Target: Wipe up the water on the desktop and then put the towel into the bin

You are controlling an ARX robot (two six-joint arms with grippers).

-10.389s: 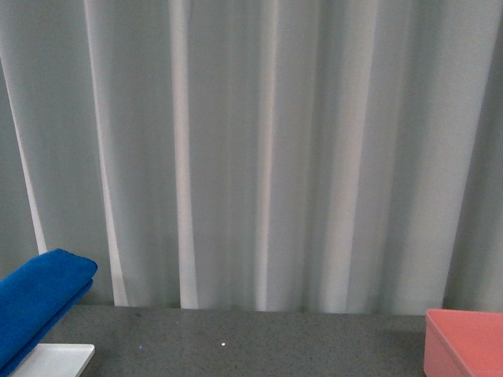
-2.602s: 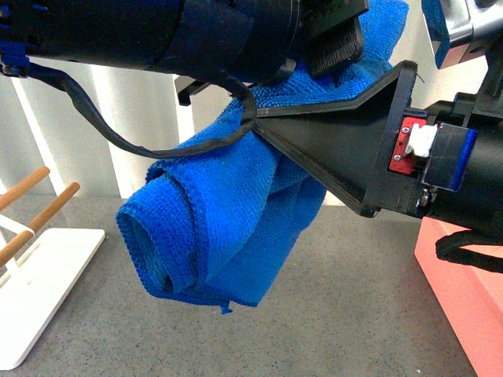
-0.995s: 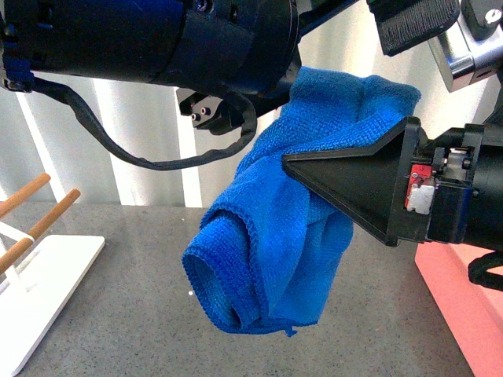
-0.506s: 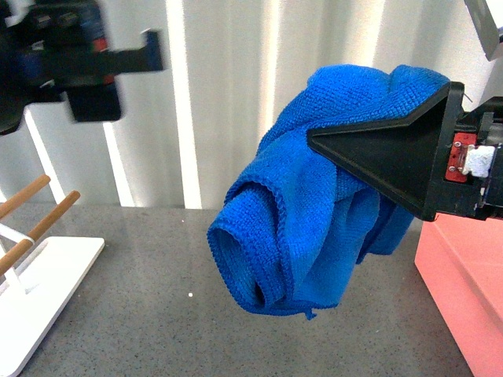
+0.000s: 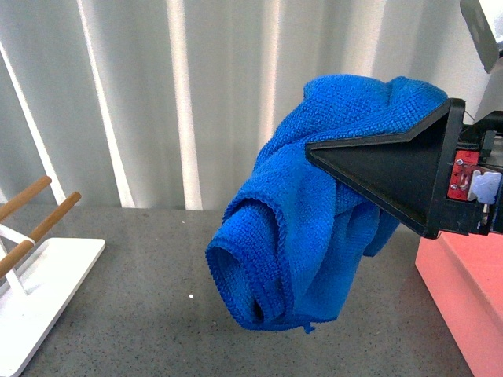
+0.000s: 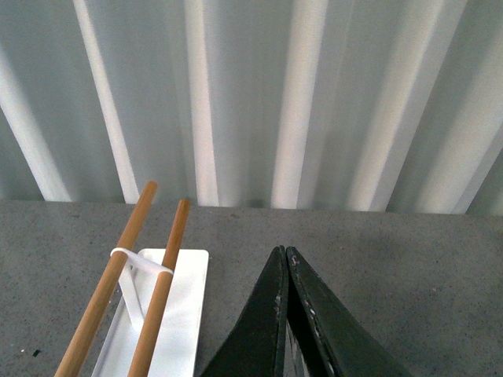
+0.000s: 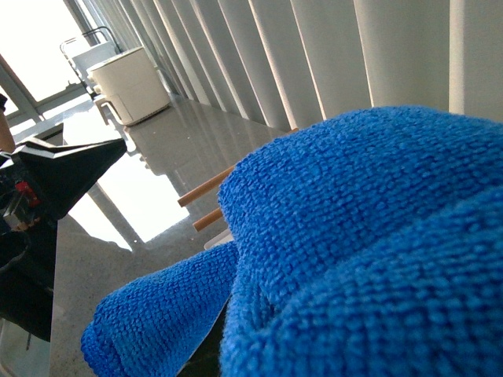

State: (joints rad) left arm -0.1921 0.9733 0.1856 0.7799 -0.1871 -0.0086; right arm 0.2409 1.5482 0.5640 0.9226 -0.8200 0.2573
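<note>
Front view: the right gripper [image 5: 330, 153] is clamping the blue towel [image 5: 275, 236], which is dangling mid-frame over the desktop [image 5: 141, 314], just left of the pink bin [image 5: 464, 306] at lower right. The left arm isn't showing at upper left anymore.

Left wrist view: the left gripper [image 6: 283, 267] is sitting pinched closed on nothing, beside the white rack [image 6: 169, 314] at lower left.

Right wrist view: the towel [image 7: 354, 220] is filling the right side.

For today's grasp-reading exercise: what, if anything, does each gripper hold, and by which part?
The right gripper pinches the towel by its bunched upper folds; the left gripper is shut, empty.
</note>
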